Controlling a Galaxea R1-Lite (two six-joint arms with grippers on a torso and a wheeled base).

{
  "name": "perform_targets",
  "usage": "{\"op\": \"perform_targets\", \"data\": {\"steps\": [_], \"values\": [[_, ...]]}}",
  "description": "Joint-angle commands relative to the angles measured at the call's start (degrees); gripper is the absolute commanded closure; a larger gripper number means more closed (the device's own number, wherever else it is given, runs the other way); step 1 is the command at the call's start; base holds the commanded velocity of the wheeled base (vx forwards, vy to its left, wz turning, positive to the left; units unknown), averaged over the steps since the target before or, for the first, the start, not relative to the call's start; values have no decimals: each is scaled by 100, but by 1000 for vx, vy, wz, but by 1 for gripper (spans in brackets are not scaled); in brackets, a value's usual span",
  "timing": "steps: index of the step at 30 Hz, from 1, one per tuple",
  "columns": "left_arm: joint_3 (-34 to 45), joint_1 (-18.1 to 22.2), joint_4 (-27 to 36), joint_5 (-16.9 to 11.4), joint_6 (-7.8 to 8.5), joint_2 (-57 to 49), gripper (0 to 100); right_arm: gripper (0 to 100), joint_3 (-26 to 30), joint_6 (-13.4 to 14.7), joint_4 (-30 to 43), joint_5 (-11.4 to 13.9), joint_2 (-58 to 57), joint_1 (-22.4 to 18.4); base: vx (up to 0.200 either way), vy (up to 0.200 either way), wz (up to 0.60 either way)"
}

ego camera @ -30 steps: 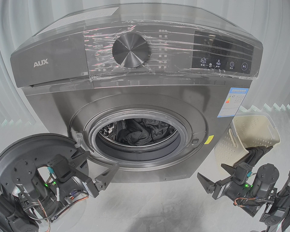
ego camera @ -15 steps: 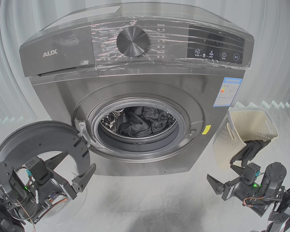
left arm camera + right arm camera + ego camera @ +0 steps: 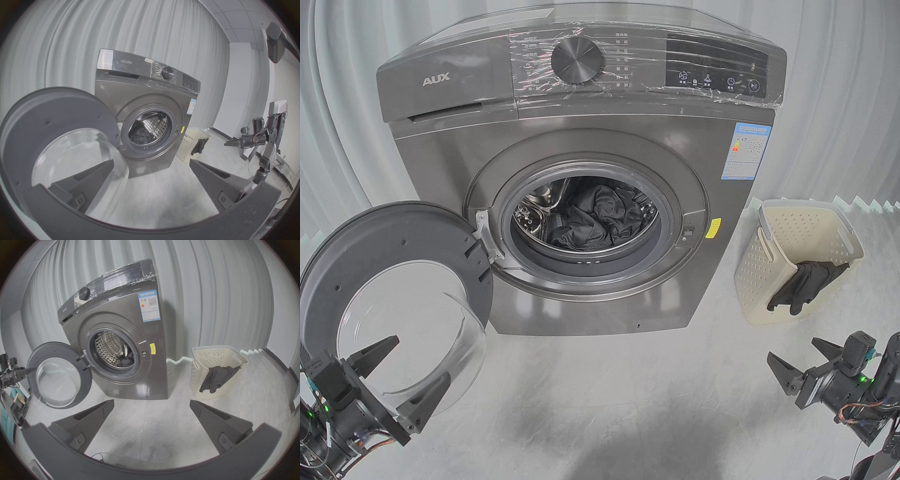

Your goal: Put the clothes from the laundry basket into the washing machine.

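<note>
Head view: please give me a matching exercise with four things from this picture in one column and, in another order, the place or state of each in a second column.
Things
1. door
2. laundry basket
3. black garment
4. left gripper

Places or states
A. hangs over the rim of a container
B. jaws apart, nothing between them
C. swung wide open on its hinge
D. stands on the floor to the right of the washing machine

Pairs: 1-C, 2-D, 3-A, 4-B
</note>
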Motion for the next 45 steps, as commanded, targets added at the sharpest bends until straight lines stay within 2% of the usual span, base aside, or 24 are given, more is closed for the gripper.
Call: {"op": "perform_targets", "data": {"steps": [1, 5, 8, 12, 13, 15, 19, 21, 22, 24, 29, 30, 31, 32, 33, 34, 35, 36, 37, 38, 40, 42, 44, 45], "values": [[20, 11, 1311, 2, 12, -1803, 0, 0, 101, 2, 852, 177, -1461, -79, 0, 0, 0], [20, 249, 2243, 19, 20, -2594, 0, 0, 101, 107, 1819, 238, -2173, -439, 0, 0, 0], [81, 530, 2462, -7, 20, -2831, 0, 0, 101, 63, 2206, 256, -2657, -773, 0, 0, 0], [99, 855, 2858, -42, 12, -3270, 0, 0, 101, -157, 2830, 265, -3518, -1458, 0, 0, 0], [99, 1040, 2963, -51, 20, -3393, 0, 0, 101, -315, 2935, 309, -3825, -1722, 0, 0, 0], [99, 1470, 3271, -60, 38, -3710, 0, 0, 101, -737, 3217, 449, -4608, -2153, 0, 0, 0], [99, 2068, 3974, -174, 187, -4474, 0, 0, 92, -1123, 3858, 819, -5618, -2812, 0, 0, 0], [99, 2384, 4361, -464, 284, -4835, 0, 0, 92, -1211, 4271, 1038, -6111, -3067, 0, 0, 0], [99, 2384, 4361, -464, 284, -4835, 0, 0, 92, -1211, 4271, 1038, -6111, -3067, 0, 0, 0], [99, 2622, 4633, -763, 310, -4914, 0, 0, 75, -1220, 4939, 1293, -6673, -3313, 0, 0, 0], [99, 3026, 4642, -789, 372, -4975, 0, 0, 66, -1220, 5704, 1478, -7218, -3559, 0, 0, 0], [99, 3421, 4651, -895, 398, -5160, 0, 0, -31, -1211, 5932, 1873, -7385, -3796, 0, 0, 0], [99, 3430, 4651, -921, 434, -5186, 0, 0, -57, -1194, 5994, 2075, -7473, -3911, 0, 0, 0], [99, 3421, 4651, -921, 434, -5186, 0, 0, -57, -1238, 5985, 2128, -7499, -3911, 0, 0, 0], [99, 3404, 4651, -921, 398, -5178, 0, 0, -39, -1264, 5968, 2427, -7561, -3893, 0, 0, 0], [99, 3404, 4651, -921, 398, -5178, 0, 0, -39, -1264, 5968, 2559, -7561, -3884, 0, 0, 0], [99, 3395, 4651, -912, 390, -5186, 0, 0, -48, -1264, 5985, 2902, -7561, -3884, 0, 0, 0], [99, 3369, 4660, -886, 381, -5274, 0, 0, -66, -1282, 6011, 3033, -7570, -3875, 0, 0, 0], [90, 3316, 4704, -886, 390, -5380, 0, 0, -66, -1282, 6003, 2902, -7570, -3875, 0, 0, 0], [81, 3263, 4730, -824, 460, -5424, 0, 0, -13, -1352, 5994, 2541, -7578, -3902, 0, 0, 0], [64, 3263, 4792, -692, 495, -5424, 0, 0, 22, -1255, 6003, 2207, -7570, -3902, 0, 0, 0], [81, 3263, 4844, -692, 407, -5424, 0, 0, 57, -1159, 5932, 2313, -7570, -3884, 0, 0, 0], [37, 3228, 5187, -982, 310, -5415, 0, 0, 75, -1229, 5994, 2480, -7578, -3867, 0, 0, 0], [28, 3237, 5249, -1062, 363, -5415, 0, 0, 92, -1255, 5959, 2497, -7578, -3867, 0, 0, 0]]}}
